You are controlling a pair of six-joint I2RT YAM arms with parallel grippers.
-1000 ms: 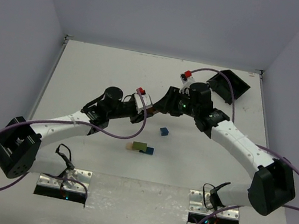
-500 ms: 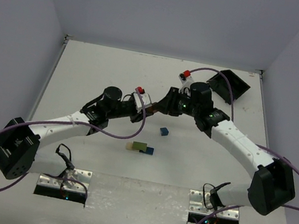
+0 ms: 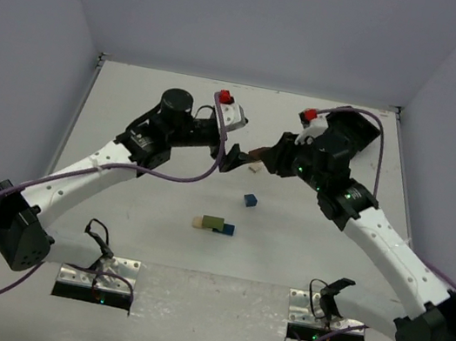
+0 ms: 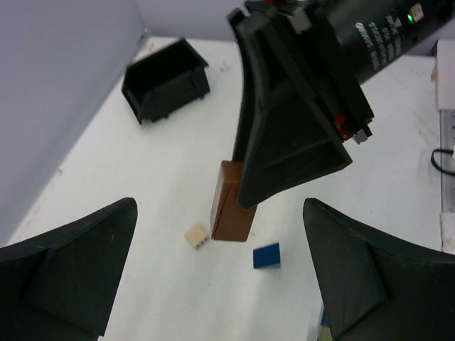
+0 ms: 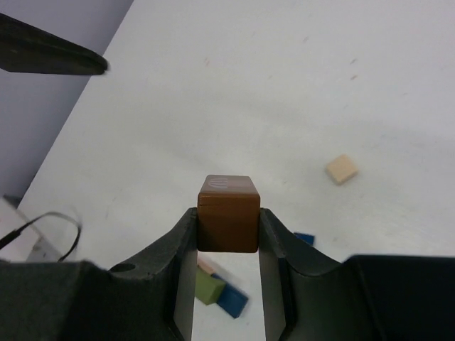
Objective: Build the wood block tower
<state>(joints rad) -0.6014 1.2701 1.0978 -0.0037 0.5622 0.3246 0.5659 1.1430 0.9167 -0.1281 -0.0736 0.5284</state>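
Within right tool (image 5: 227, 222), reddish-brown block (image 5: 227, 204)

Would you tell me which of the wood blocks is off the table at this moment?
The reddish-brown block: it alone is clamped in the right gripper above the table, while the other blocks lie on it.

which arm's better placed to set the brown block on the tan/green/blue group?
Right. The right gripper is shut on the brown block, off the table; the left gripper stands open and empty. The tan, green and blue blocks lie about midway between the arms, so reach probably favours neither.
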